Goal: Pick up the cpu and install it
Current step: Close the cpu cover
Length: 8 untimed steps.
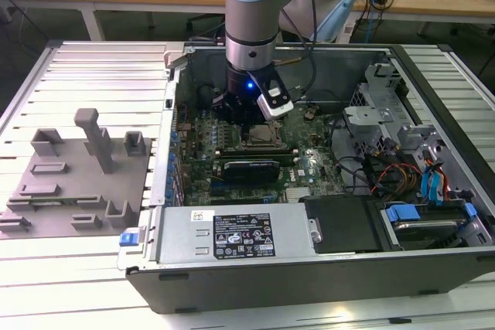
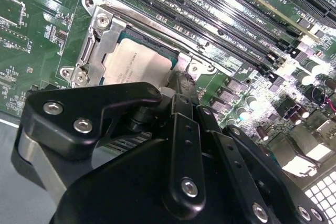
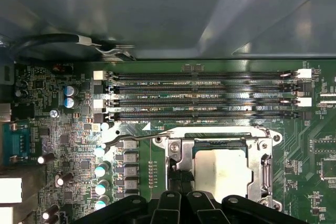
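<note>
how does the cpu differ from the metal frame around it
The cpu is a plain, matte pale-grey square; the frame is a shiny open ring with screws. The cpu lies in the middle; the frame surrounds it. Both look metallic and lie flat on the green board.

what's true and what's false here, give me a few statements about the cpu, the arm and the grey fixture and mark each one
1. The cpu lies inside the metal socket frame. True.
2. The arm reaches down over the grey fixture. False: it reaches into the open computer case, above the socket frame.
3. The grey fixture sits outside the computer case, on the exterior view's left. True.
4. The memory slots beside the socket frame are full of sticks. False: they look empty.
</note>
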Each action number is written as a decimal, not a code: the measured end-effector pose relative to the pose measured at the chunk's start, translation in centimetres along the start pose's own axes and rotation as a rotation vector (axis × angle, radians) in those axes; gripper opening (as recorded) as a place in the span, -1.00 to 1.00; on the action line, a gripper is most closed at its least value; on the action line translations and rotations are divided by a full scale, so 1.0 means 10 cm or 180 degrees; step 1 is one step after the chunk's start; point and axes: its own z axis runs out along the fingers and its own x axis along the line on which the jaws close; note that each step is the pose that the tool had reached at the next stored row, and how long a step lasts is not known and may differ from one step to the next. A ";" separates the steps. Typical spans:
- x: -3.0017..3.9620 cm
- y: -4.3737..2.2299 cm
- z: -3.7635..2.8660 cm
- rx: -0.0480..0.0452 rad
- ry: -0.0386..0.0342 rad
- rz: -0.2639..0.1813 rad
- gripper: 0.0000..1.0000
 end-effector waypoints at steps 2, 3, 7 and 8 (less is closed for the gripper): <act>0.001 -0.001 -0.019 0.0003 0.0002 0.0000 -0.79; 0.000 -0.001 -0.023 0.0002 0.0001 0.0000 -0.79; 0.001 -0.001 -0.027 0.0003 0.0002 0.0000 -0.79; 0.001 -0.002 -0.027 0.0003 0.0001 0.0000 -0.79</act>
